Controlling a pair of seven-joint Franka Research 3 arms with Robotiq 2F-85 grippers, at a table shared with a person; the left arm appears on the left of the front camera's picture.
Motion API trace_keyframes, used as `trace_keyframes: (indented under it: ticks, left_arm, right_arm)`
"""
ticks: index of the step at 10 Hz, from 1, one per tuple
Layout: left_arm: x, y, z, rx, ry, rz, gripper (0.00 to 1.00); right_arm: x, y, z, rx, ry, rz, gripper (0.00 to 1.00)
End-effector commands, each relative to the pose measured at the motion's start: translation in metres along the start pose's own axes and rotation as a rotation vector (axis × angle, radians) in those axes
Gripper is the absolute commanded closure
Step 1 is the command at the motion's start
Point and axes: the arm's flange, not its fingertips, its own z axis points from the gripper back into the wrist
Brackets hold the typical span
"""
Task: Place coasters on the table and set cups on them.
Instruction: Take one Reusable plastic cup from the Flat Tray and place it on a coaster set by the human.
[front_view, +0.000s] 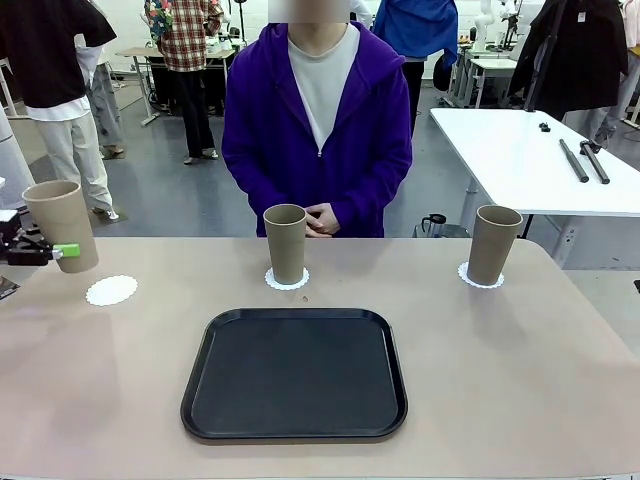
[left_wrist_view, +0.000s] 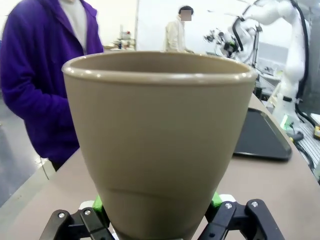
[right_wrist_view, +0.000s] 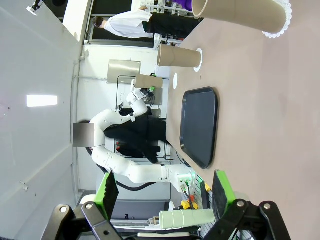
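Front view: at far left the left hand (front_view: 62, 250) grips a cup (front_view: 60, 225) above a bare coaster (front_view: 111, 290); right wrist view: the right hand (right_wrist_view: 164, 194) gapes wide, empty.

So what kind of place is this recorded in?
Most likely a robotics lab or workshop: a white robot arm stands at another station, a white worktable carries tools, and people stand about on an open grey floor behind the beige table.
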Motion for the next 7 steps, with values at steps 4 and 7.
trace_keyframes:
  ticks: [4, 7]
  left_arm:
    - [-0.021, -0.006, -0.015, -0.128, -0.028, -0.060, 0.18]
    - [-0.034, 0.009, -0.031, -0.094, -0.016, -0.036, 0.18]
  right_arm:
    - [-0.001, 0.001, 0.000, 0.001, 0.002, -0.006, 0.00]
    - [-0.001, 0.001, 0.000, 0.001, 0.002, -0.006, 0.00]
